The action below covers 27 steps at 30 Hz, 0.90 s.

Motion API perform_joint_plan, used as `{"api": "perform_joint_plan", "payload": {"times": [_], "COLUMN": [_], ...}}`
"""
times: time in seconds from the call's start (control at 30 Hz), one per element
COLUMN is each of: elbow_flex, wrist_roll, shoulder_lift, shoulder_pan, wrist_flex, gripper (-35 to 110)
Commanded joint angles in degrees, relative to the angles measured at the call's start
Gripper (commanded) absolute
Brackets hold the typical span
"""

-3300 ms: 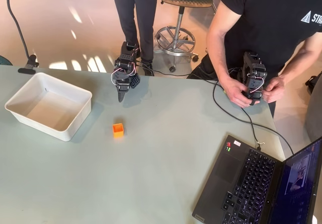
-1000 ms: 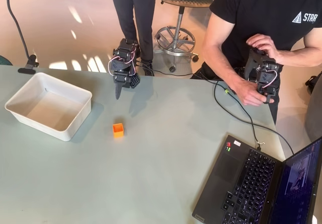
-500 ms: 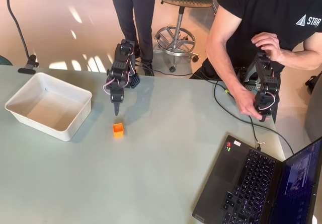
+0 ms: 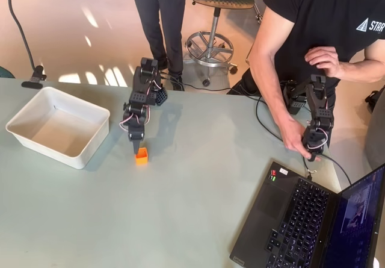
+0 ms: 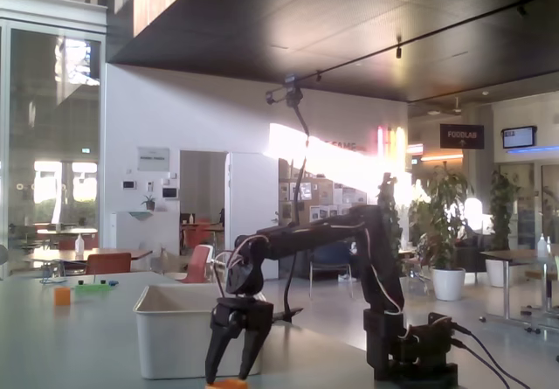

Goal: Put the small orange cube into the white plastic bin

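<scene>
Fingers spread apart, the hand (image 5: 232,374) hangs just over the small orange cube (image 4: 141,155); the white plastic bin (image 4: 36,144) sits beside it.

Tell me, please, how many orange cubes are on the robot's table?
1. The small orange cube sits right of the white plastic bin in the overhead view, under the open pincer.

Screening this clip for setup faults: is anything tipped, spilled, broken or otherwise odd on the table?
Nothing stands out. The white bin sits upright and empty, the orange cube rests flat on the table, and the gripper hangs open just above the cube. No spills or damage show.
</scene>
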Motion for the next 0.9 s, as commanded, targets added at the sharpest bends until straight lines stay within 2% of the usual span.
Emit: {"api": "perform_joint_plan", "payload": {"times": [0.0,0.3,0.5,0.73,0.87], "elbow_flex": [-3.25,-3.25,-3.78,-3.34,-3.78], "wrist_roll": [0.44,1.49,11.07,10.99,8.09], "shoulder_lift": [-0.44,0.88,7.91,10.28,9.32], "shoulder_pan": [-0.26,0.70,0.26,-0.18,-2.02], "wrist_flex": [0.09,0.18,0.18,0.62,5.54], "gripper": [32,31,31,32,40]}}
